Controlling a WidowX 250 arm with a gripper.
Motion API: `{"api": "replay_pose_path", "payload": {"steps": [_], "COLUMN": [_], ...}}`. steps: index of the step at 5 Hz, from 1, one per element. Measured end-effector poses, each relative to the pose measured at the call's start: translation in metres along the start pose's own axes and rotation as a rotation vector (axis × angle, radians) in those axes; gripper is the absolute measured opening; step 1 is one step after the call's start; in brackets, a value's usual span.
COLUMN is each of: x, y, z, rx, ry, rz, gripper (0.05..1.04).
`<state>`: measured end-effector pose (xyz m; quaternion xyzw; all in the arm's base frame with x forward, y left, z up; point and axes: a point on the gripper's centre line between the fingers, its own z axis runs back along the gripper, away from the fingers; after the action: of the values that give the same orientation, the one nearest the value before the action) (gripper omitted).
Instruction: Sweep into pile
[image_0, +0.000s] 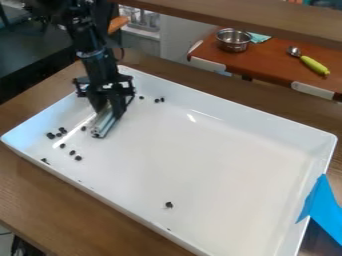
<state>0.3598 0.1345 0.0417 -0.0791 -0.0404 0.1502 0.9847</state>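
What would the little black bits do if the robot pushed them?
The little black bits look tiny and lumpy, so they'd probably be light and tumble unevenly. The white tray looks smooth and shiny, so they might skid easily too.

Black hand (111, 109) around a silvery bar (103, 125) in a white tray (220, 155), small dark bits (78, 158) nearby.

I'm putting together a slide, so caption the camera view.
A tool holds a metal bar in a white tray among scattered dark bits.
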Motion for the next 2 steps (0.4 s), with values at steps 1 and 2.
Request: {"api": "replay_pose_path", "payload": {"steps": [1, 2], "x": [-0.025, -0.045], "y": [-0.018, -0.067], "z": [0.011, 0.053], "rx": [-0.086, -0.179], "ry": [0.044, -0.019], "rz": [-0.01, -0.057], "gripper": [0.39, 0.39]}}
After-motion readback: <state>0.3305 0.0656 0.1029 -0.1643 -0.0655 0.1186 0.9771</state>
